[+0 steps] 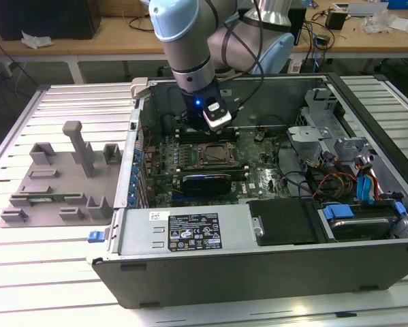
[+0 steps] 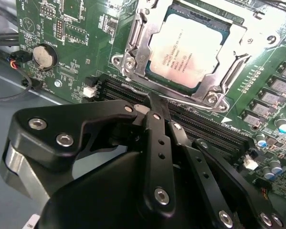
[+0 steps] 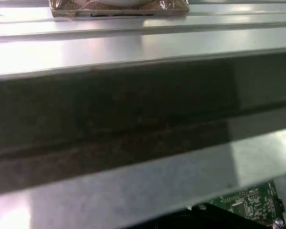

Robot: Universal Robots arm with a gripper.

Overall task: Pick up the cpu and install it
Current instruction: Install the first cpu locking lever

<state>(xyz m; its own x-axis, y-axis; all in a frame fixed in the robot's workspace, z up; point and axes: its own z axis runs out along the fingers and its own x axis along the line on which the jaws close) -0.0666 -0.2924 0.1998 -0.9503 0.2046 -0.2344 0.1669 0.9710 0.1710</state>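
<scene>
CPU (image 2: pixel 189 53) is sitting in the motherboard socket already, silvery top plate facing up, framed by the metal retention bracket (image 2: pixel 133 52). Can't tell whether the bracket is actually latched down or just resting.

End effector (image 2: pixel 153 110) hovers just above the RAM slots (image 2: pixel 200 126) right beside the socket. In the second wrist view its black fingers (image 2: pixel 157 124) look pressed together w/ nothing between them, so I'd call it closed and empty.

IMO doing this step well means: stay vertical, keep the fingers off the socket frame and the slots, and don't nudge the chip sideways. It needs to lie flat and square in there, no tilt. Any push on one corner is risky bc the contacts underneath are fragile.

Surroundings: computer case (image 1: pixel 190 272) lies open on a ribbed metal worktop (image 1: pixel 54 286), arm (image 1: pixel 190 41) reaching in from the far side. Pretty cramped inside: drive cage (image 1: pixel 312 129) and a bundle of cables (image 1: pixel 340 180) toward the exterior view's right. Grey parts fixture (image 1: pixel 60 184) sits on the worktop at the exterior view's left. Behind it all, wooden benches (image 1: pixel 88 44) w/ misc clutter.
</scene>
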